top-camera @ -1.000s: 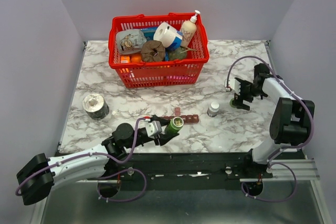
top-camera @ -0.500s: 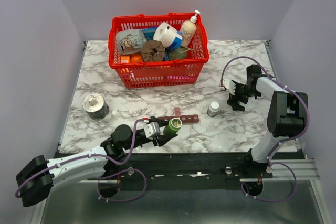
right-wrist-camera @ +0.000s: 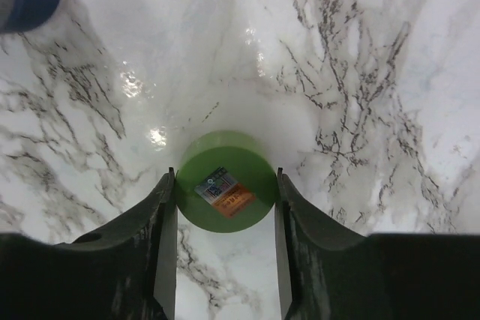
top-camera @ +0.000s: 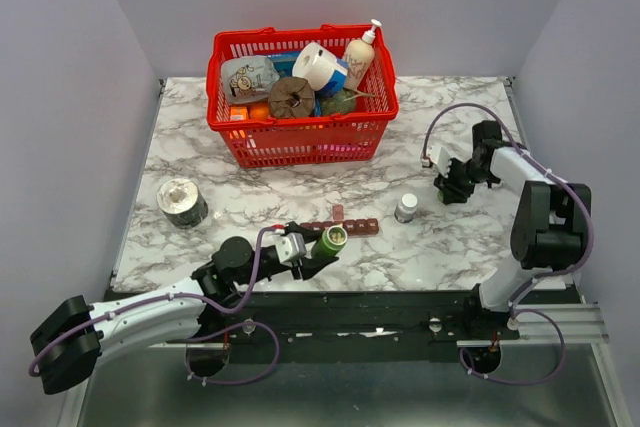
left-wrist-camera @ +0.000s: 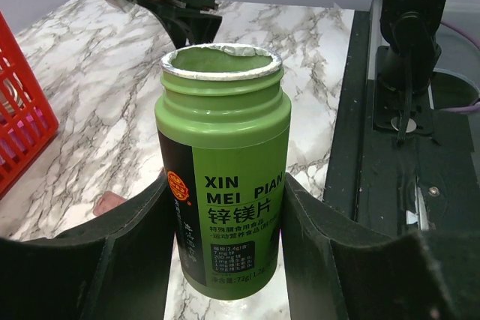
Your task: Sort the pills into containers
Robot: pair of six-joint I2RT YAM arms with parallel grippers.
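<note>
My left gripper (top-camera: 320, 246) is shut on an open green bottle (top-camera: 331, 239), holding it tilted well above the table's near edge. In the left wrist view the bottle (left-wrist-camera: 225, 162) stands between both fingers (left-wrist-camera: 127, 245), its foil-rimmed mouth uncovered. Pale pills show inside. The containers (top-camera: 347, 226), a dark red-brown strip, lie just behind the bottle, with one lid raised. At the right, my right gripper (top-camera: 446, 190) points down at the table. Its jaws press both sides of a round green cap (right-wrist-camera: 225, 189) lying flat on the marble.
A tiny clear bottle with a grey-white cap (top-camera: 406, 208) stands between the strip and my right gripper. A red basket (top-camera: 300, 133) full of items sits at the back. A grey roll (top-camera: 182, 201) lies at the left.
My right gripper has shifted slightly left and back over the green cap, and its jaws have narrowed from wide open onto the cap's sides. The left arm and bottle have not moved.
</note>
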